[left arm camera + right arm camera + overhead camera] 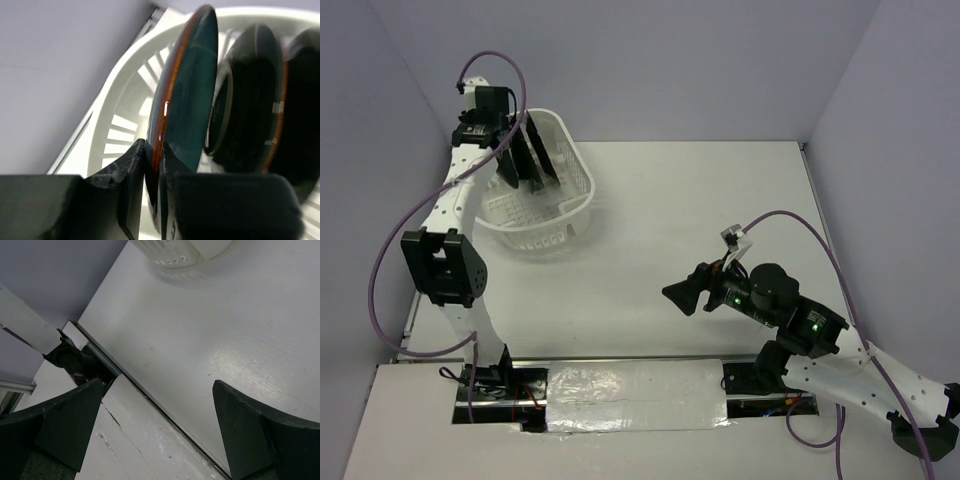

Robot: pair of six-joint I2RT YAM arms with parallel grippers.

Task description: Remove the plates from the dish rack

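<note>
The white dish rack [570,205] stands at the table's far left. Two plates stand on edge in it. In the left wrist view my left gripper [152,160] is shut on the lower rim of the teal-blue plate [192,95], one finger on each face. Two dark-rimmed plates [247,105] stand behind it to the right, inside the rack's slotted wall [122,105]. In the top view the left gripper [508,150] is high over the rack's back left rim with the plate it holds. My right gripper [674,293] hovers open and empty over the table's middle; its fingers are wide apart [157,425].
Grey walls close in the table on the left, back and right. A taped strip [630,395] runs along the near edge between the arm bases. A corner of the rack [170,252] shows at the top of the right wrist view.
</note>
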